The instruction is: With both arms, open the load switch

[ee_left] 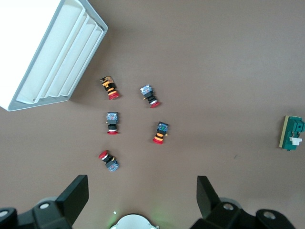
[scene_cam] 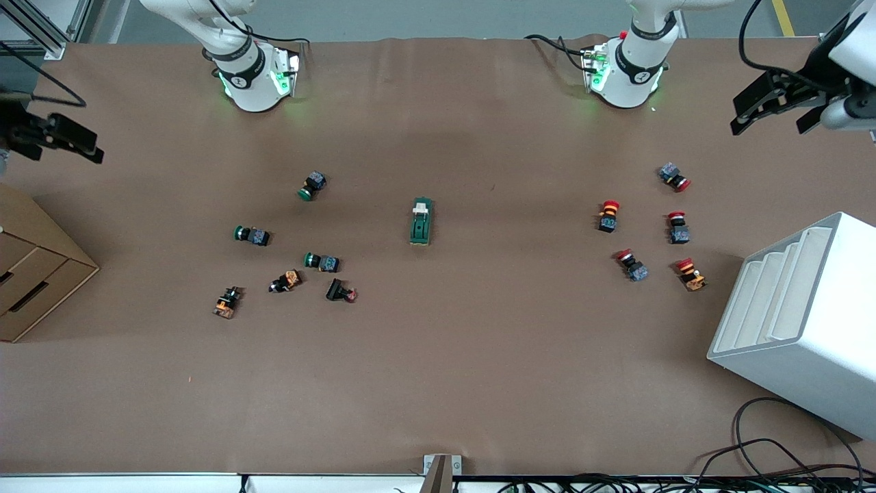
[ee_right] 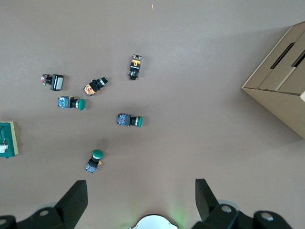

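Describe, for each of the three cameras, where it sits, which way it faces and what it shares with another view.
Front view: high across the table, facing both arm bases.
Left wrist view: looks down past the left gripper at red-capped buttons.
Right wrist view: looks down past the right gripper at green-capped buttons.
All three show the load switch.

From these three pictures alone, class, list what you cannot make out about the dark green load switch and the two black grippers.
- Dark green load switch with white lever: too small in the front view to tell the lever's position; both wrist views cut it at the edge.
- Right gripper: the front view's edge cuts its arm off.
- Left gripper: its arm also runs off the front view.
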You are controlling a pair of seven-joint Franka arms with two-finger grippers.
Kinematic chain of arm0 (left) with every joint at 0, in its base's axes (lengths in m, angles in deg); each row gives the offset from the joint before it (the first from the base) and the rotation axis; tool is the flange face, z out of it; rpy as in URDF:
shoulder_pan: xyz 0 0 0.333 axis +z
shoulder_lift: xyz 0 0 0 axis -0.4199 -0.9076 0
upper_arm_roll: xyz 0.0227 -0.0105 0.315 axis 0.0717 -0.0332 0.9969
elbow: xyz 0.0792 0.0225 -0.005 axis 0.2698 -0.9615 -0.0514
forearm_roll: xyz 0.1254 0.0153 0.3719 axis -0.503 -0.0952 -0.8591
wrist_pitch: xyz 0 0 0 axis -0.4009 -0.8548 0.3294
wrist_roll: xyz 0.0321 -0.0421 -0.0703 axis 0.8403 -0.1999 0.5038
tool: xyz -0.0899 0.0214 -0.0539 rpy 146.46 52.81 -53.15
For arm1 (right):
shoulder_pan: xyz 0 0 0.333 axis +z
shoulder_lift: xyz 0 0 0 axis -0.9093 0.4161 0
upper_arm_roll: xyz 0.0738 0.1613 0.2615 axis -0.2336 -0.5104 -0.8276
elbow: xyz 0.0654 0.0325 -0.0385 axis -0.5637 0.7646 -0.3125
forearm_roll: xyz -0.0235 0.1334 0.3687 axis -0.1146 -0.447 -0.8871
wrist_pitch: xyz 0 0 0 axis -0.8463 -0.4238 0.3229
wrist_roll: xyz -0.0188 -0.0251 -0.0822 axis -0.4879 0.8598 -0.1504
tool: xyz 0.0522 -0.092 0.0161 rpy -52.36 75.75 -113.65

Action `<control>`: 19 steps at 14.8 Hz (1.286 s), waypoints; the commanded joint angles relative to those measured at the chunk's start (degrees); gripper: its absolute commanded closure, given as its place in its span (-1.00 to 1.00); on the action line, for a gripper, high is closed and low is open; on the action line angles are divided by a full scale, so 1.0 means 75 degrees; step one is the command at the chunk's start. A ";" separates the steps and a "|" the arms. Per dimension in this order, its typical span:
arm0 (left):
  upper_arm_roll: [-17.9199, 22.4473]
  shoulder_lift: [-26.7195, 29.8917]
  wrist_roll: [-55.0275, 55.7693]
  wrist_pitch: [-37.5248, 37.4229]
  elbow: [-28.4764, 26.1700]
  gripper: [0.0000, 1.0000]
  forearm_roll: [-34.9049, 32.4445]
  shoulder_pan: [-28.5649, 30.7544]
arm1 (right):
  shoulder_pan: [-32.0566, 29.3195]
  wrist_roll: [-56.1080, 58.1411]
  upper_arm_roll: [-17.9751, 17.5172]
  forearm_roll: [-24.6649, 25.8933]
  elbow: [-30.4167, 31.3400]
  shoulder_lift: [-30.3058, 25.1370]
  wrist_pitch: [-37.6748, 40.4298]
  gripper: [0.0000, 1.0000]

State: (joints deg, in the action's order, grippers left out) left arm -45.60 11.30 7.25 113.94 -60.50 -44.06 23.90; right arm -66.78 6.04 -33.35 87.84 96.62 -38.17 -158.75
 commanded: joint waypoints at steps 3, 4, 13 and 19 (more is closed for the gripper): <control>0.0012 0.0702 -0.0606 0.0440 -0.0960 -1.00 -0.0024 0.0277 | 0.0101 0.0020 0.0113 -0.0122 0.0280 -0.0389 -0.0138 -1.00; -0.0012 0.0749 -0.0618 0.0546 -0.1054 -1.00 -0.0141 0.0288 | 0.0089 0.0020 0.0113 -0.0122 0.0268 -0.0378 -0.0126 -1.00; -0.0211 0.0234 -0.0489 0.0665 -0.0435 -1.00 -0.0446 0.0101 | 0.0112 0.0078 0.0054 -0.0122 0.0256 -0.0366 0.0062 -1.00; -0.0164 0.0164 -0.0466 0.0665 -0.0422 -1.00 -0.0458 -0.0004 | 0.0066 0.0406 0.0112 -0.0390 0.0279 -0.0366 0.0003 -1.00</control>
State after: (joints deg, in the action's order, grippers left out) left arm -47.26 13.18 3.69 119.02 -64.90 -47.05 24.53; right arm -66.24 8.17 -33.18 87.18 97.36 -39.88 -158.11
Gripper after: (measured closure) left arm 0.000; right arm 0.000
